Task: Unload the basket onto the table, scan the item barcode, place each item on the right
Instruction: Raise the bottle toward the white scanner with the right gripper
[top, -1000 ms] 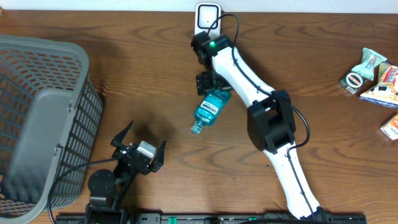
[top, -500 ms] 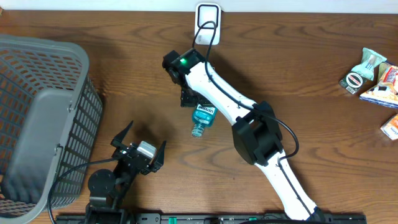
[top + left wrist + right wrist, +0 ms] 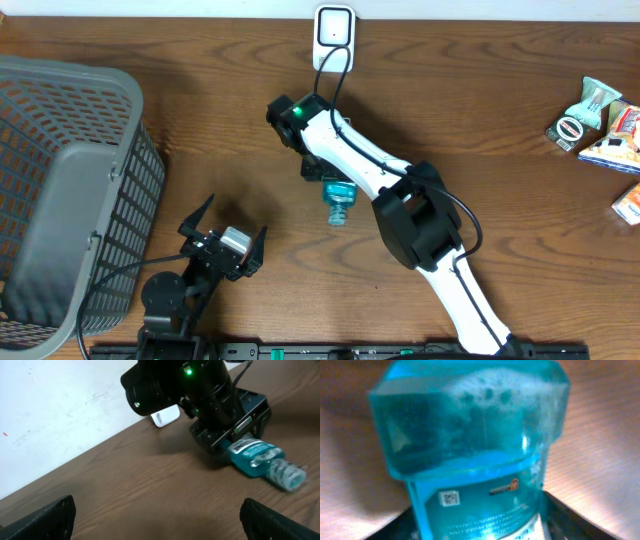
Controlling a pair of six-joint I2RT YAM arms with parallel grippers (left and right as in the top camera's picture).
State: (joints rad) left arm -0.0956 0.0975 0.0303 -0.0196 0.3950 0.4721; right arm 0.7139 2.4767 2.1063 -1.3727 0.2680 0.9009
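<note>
- The right gripper (image 3: 236, 435) reaches to the middle of the table (image 3: 500, 120), in front of the white scanner (image 3: 333, 28) at the far edge.
- Its 2 jaws are closing around the flat-bottomed end of the mouthwash bottle (image 3: 257, 457), 1 jaw on each side, not yet gripping it.
- The bottle is teal and its clear cap (image 3: 290, 475) points away from the gripper, toward the robot's side of the table.
- From the left wrist view the bottle seems to lie low on the wood, though whether it touches the surface is hard to tell.
- In the right wrist view the foamy base fills the top of the frame, and a small square code (image 3: 449, 498) sits on the label below it.
- The left gripper (image 3: 235, 218) sits near the front edge, jaws spread wide and holding nothing, well apart from the bottle.
- A grey mesh basket (image 3: 130, 200) stands at the left end.
- Several snack packets (image 3: 600, 125) lie at the right end.
</note>
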